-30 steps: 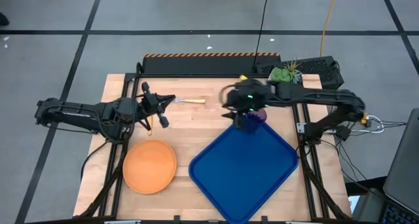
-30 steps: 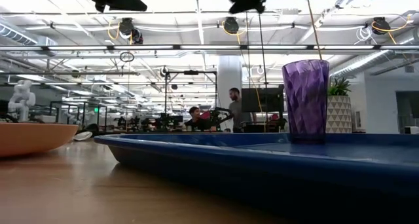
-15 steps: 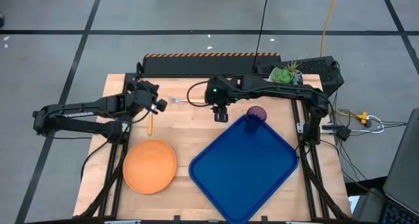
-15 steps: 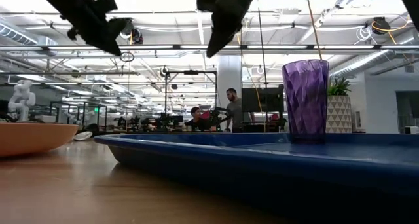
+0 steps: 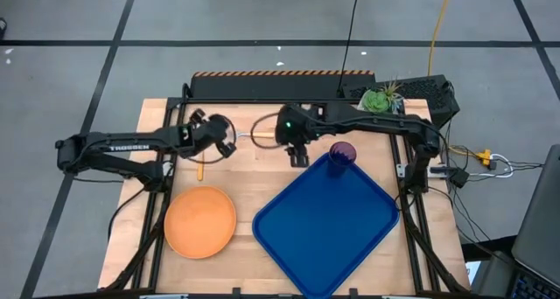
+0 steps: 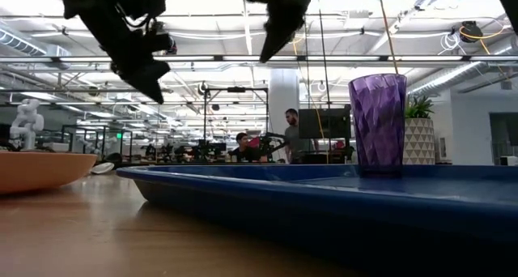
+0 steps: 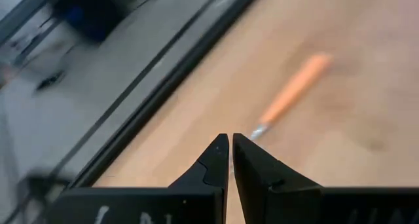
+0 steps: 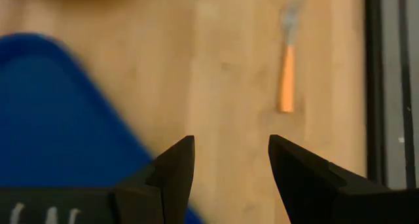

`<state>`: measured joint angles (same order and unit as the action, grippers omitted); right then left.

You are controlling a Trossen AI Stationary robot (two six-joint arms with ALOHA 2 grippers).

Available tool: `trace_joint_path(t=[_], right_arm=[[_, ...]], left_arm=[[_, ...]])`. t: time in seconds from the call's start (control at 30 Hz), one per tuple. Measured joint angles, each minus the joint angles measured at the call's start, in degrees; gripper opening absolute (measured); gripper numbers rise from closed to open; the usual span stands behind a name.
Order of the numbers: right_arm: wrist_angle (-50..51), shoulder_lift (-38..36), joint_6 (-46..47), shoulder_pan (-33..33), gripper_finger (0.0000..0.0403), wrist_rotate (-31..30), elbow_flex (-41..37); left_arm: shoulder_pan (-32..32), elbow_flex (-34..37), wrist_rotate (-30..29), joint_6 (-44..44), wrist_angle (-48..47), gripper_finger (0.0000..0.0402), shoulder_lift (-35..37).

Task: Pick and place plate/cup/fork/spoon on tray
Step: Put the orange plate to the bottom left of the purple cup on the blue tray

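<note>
Table (image 5: 262, 172): wooden top; carries all the tableware.
Tray (image 5: 324, 222): blue, rectangular, set at an angle on the right half of the table; its rim fills the foreground of the low view (image 6: 243, 192).
Plate (image 5: 199, 221): orange, round, flat on the table, left of the tray and apart from it.
Cup (image 5: 342, 154): purple tumbler, upright in the tray's far corner; also upright in the low view (image 6: 377, 123).
Fork (image 8: 287, 80): orange handle, metal tines, flat on the bare wood at the far side of the table, between the two grippers.
Left gripper (image 7: 230, 143): above the far-left table area, beside the fork; fingers pressed together, holding nothing.
Right gripper (image 8: 230, 152): above the wood just left of the cup; fingers partly open, empty.
</note>
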<state>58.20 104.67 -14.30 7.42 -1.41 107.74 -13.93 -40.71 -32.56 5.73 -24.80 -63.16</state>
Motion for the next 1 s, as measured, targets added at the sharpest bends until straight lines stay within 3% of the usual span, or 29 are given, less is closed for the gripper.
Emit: trace_joint_path(t=[0.23, 0.4, 0.53, 0.83, 1.0], right_arm=[[1.3, -6.3, 4.6, -8.2, 0.019, 0.0, 0.0], [0.1, -10.6, 8.9, -12.7, 0.019, -0.3, -1.1], [-1.5, -13.6, 10.3, -15.4, 0.019, -2.0, -4.7], [-2.7, -18.5, 13.5, -19.4, 0.019, -7.9, -15.8], [-3.2, -21.8, 17.7, -21.9, 0.019, -7.9, -21.6]], left_arm=[[9.0, 0.0, 16.8, -9.5, 0.1, 0.0026, 2.1], [15.0, 0.0, 17.8, -11.3, -5.3, 0.0026, 2.0], [18.9, 0.0, 22.8, -13.4, -10.0, 0.0026, 1.3], [22.6, -0.2, 28.2, -9.0, -11.4, 0.0027, -0.8], [26.8, -0.1, 34.3, -10.1, -17.1, 0.0069, -5.0]])
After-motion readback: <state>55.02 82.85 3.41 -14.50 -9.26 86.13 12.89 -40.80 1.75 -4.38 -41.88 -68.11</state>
